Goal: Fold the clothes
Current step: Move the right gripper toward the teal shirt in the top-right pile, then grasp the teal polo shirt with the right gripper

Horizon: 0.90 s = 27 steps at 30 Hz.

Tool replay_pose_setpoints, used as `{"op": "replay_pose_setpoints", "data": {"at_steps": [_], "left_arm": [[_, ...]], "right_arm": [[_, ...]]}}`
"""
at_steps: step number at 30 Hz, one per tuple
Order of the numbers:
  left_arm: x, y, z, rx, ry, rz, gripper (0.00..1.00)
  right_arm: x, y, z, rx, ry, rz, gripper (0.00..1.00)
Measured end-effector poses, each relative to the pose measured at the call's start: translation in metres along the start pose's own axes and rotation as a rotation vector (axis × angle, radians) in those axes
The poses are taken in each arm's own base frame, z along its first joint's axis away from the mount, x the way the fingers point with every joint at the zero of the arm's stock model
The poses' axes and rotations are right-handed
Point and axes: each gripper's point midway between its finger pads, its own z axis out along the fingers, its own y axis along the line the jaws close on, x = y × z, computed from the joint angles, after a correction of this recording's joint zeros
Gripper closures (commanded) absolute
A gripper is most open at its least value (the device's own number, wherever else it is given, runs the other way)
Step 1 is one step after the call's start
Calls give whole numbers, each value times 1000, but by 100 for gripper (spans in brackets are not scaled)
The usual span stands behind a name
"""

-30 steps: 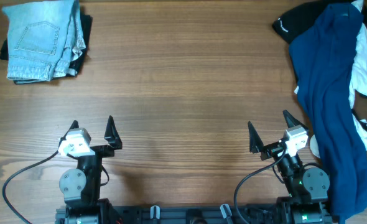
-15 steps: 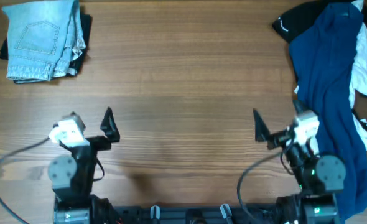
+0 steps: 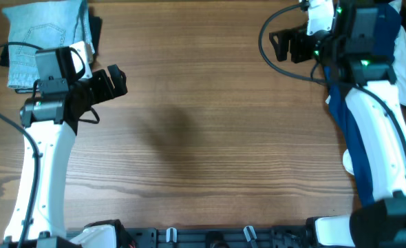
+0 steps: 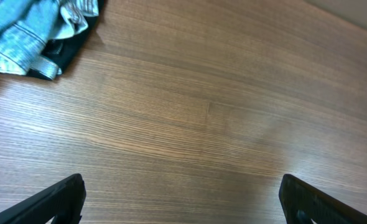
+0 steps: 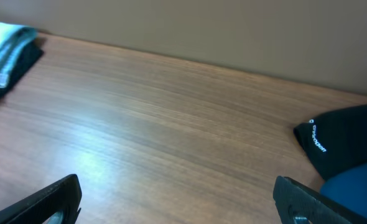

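Approach step, nothing gripped. Left gripper (image 3: 110,81) spread wide, empty; folded jeans (image 4: 15,25) ahead-left of it. Right gripper (image 3: 285,45) spread, empty; unfolded pile with blue garment (image 5: 354,183) off its right side. Next: right must swing over, descend, pinch a blue edge

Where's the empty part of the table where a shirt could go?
The big bare wood in the middle of the table is free, between the folded jeans at the far left corner and the blue clothes pile along the right edge. Those two spots are crowded.
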Motion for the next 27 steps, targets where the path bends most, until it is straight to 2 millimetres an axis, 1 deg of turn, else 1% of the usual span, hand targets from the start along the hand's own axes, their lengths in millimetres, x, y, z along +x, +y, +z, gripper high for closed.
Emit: {"op": "replay_pose_setpoints", "data": {"at_steps": [1, 2, 3, 4, 5, 6, 7, 8, 10, 11, 12, 13, 14, 16, 18, 20, 22, 24, 27], "left_arm": [[1, 1, 4, 1, 9, -1, 0], [2, 1, 7, 0, 15, -3, 0], [2, 2, 8, -1, 19, -3, 0], [2, 1, 8, 3, 20, -3, 0], [2, 0, 8, 6, 19, -3, 0], [2, 0, 8, 6, 19, -3, 0], [2, 0, 8, 6, 18, -3, 0], [2, 0, 8, 6, 19, -3, 0], [2, 0, 8, 6, 19, -3, 0], [2, 0, 8, 6, 19, -2, 0], [2, 0, 8, 6, 19, 0, 0], [2, 0, 8, 6, 19, 0, 0], [2, 0, 8, 7, 19, 0, 0], [2, 0, 8, 6, 18, 0, 0], [2, 0, 8, 6, 18, 0, 0], [2, 0, 8, 6, 19, 0, 0], [2, 0, 8, 6, 18, 0, 0], [2, 0, 8, 6, 19, 0, 0], [2, 0, 8, 6, 19, 0, 0]], "right_arm": [[2, -7, 8, 22, 5, 3, 0], [7, -20, 14, 64, 21, 33, 0], [13, -38, 17, 118, 31, 79, 1], [18, -62, 17, 169, 34, 139, 1], [26, -93, 15, 231, 39, 210, 3], [36, -119, 12, 277, 46, 268, 5], [51, -155, 4, 343, 56, 346, 7], [71, -192, -4, 406, 71, 422, 9], [108, -241, -15, 490, 108, 531, 12], [127, -260, -19, 523, 126, 583, 12], [152, -280, -21, 557, 153, 650, 14], [177, -296, -20, 582, 183, 716, 19], [196, -306, -18, 594, 207, 758, 22], [232, -315, -9, 601, 265, 825, 27], [249, -314, 2, 594, 300, 851, 32], [251, -314, 6, 590, 299, 858, 33], [246, -317, 8, 586, 273, 853, 35], [239, -318, 11, 563, 241, 846, 43], [230, -315, 17, 510, 210, 828, 62]]}}
